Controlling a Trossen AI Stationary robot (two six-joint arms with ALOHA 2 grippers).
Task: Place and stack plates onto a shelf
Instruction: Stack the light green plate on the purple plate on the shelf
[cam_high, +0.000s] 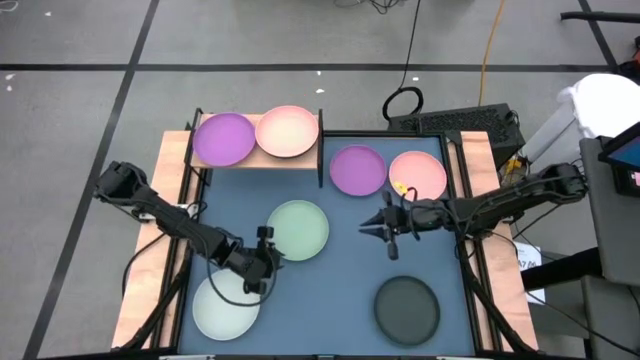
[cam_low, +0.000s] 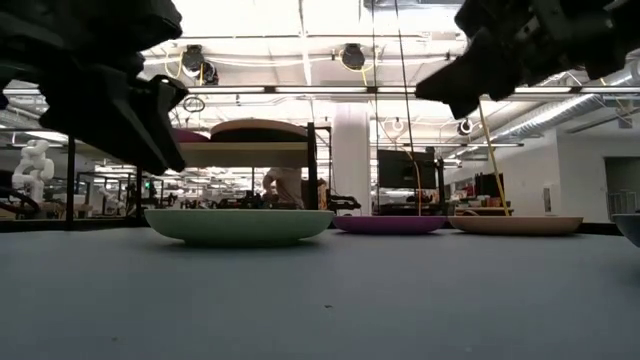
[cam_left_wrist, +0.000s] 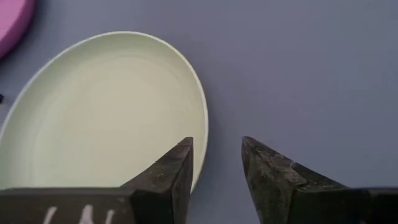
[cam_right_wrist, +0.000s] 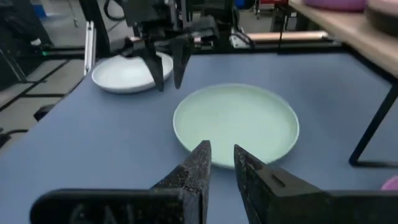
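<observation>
Left gripper (cam_high: 262, 262) hovering at the green plate's (cam_high: 298, 230) near-left rim, fingers parted with a gap, nothing between them — one finger (cam_left_wrist: 176, 171) lined up over the rim, the other over bare table (cam_high: 340, 300). Not yet gripping. Right gripper (cam_high: 385, 228) moving just right of the green plate, fingers a narrow slit apart, empty, aimed toward that plate.

Shelf (cam_high: 258, 160) up behind the green plate, already carrying a purple plate (cam_high: 223, 138) and a pink plate (cam_high: 287, 130) side by side. Second purple (cam_high: 357, 169) and second pink (cam_high: 418, 175) on the table right of the shelf. Whitish plate (cam_high: 226, 303) just in front-left of the green one, under the left arm; black plate (cam_high: 406, 306) well off to the front-right.

Risks, by judgement: shallow, thin, smooth rim — a pinch closing slightly off could skid and shove the plate across the slick tabletop rather than lift it. A poor bite could let it tilt and drop. Wrist low over the whitish plate, so a dip could clip it. Shelf's thin black frame posts a snag hazard on approach.

Plates round, matte, shallow-dished; shelf pale wood on black metal; table flat blue-grey.
</observation>
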